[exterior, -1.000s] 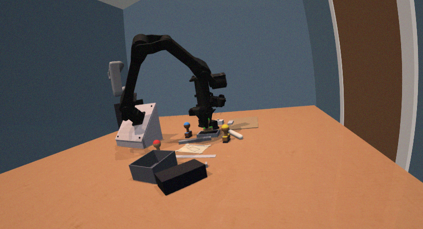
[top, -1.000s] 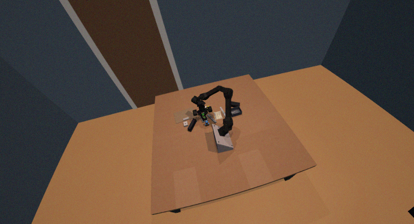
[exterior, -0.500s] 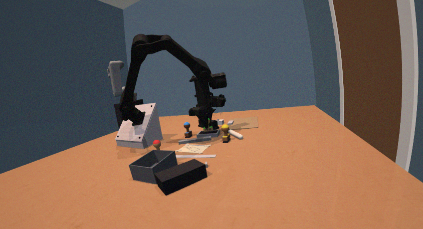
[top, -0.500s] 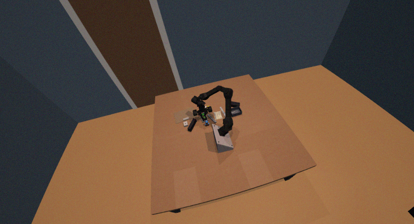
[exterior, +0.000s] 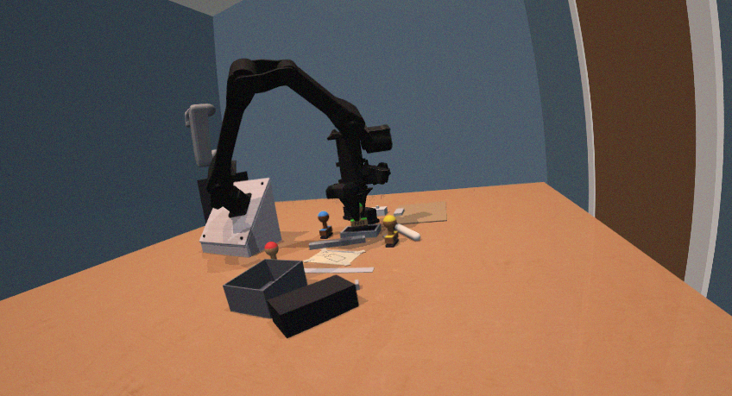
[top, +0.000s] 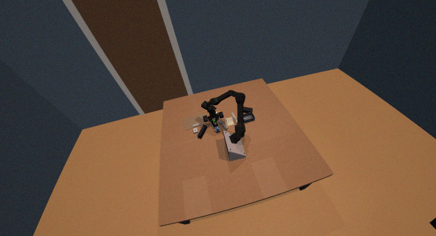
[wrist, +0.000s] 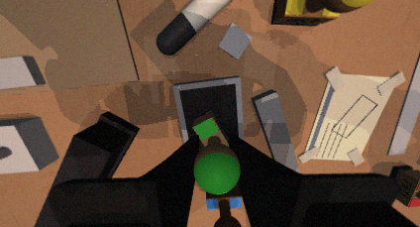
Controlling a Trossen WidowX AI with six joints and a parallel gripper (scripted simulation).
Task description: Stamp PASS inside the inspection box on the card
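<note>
My gripper [wrist: 214, 140] [exterior: 360, 217] is shut on the green-knobbed stamp [wrist: 217, 172] [exterior: 358, 222], whose side label in the exterior view seems to read PASS. The stamp is over the ink pad [wrist: 241, 108] [exterior: 344, 234], a dark pad in a grey tray; in the exterior view its base shows just above the tray's rim. Whether its face touches the ink is hidden. The cream card [wrist: 341, 104] [exterior: 328, 257] [top: 229, 121] is taped down to the right of the pad in the wrist view. Its outlined inspection box [wrist: 369, 104] has no print in it.
A blue-knobbed stamp [exterior: 323, 216] stands beside the pad, a yellow one [exterior: 389, 221] near a white marker [exterior: 408, 232]. A grey bar [wrist: 277, 128] lies between pad and card. A red-knobbed stamp [exterior: 271, 248] stands behind an open bin [exterior: 246, 298] and a black block [exterior: 318, 307].
</note>
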